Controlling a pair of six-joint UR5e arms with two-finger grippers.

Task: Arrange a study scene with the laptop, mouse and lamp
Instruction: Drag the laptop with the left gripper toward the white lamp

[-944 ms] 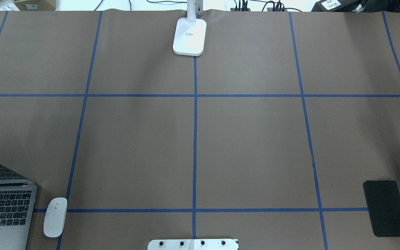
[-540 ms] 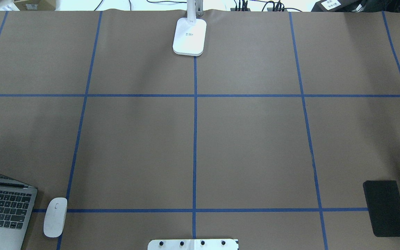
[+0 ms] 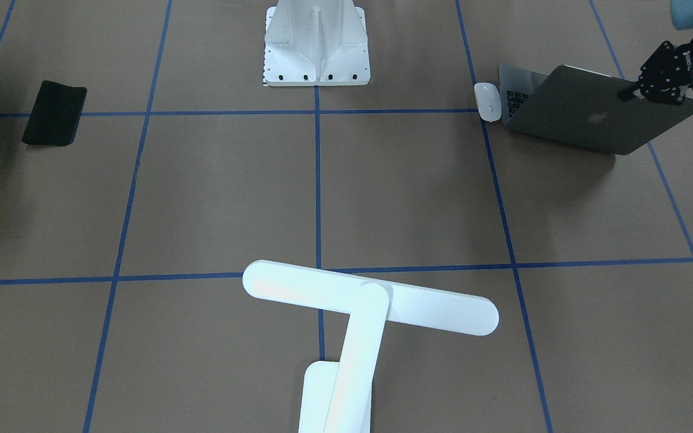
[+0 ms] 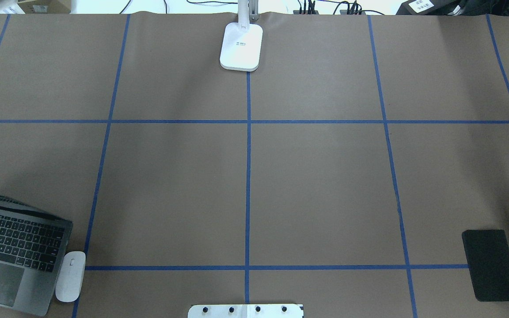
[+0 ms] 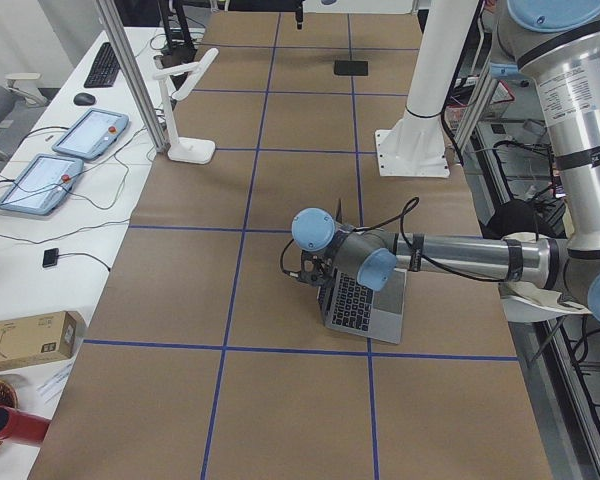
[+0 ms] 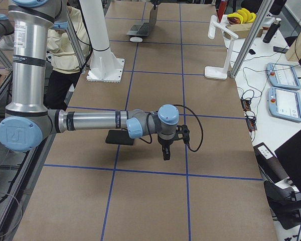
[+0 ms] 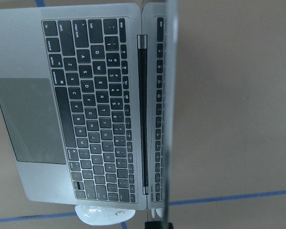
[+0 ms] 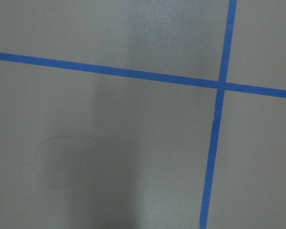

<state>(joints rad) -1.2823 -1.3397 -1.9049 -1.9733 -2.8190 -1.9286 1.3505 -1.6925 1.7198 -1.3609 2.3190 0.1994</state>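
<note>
Brown table [image 4: 325, 176] gridded with blue tape [image 4: 248, 176]; a white side desk [image 5: 0, 240] holds 2 tablets [image 5: 90, 133] and a keyboard [image 5: 104, 64]

Overhead, the laptop [image 4: 16, 251] sits at eight o'clock on the bench [image 4: 316, 185], the mouse [image 4: 70, 276] just beside it at three; the lamp [image 4: 241, 46] stands at twelve, the pad [image 4: 491, 265] at four

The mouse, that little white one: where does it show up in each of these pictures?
Front-facing: upper right, the mouse beside the laptop.
Overhead: bottom left corner, at the laptop's right edge.
Exterior left: cannot make it out.
Exterior right: far away near the top, left of centre.
Left wrist: partly hidden by the laptop near the bottom edge.
Right wrist: not in it.
Shared landmark: the laptop.
</note>
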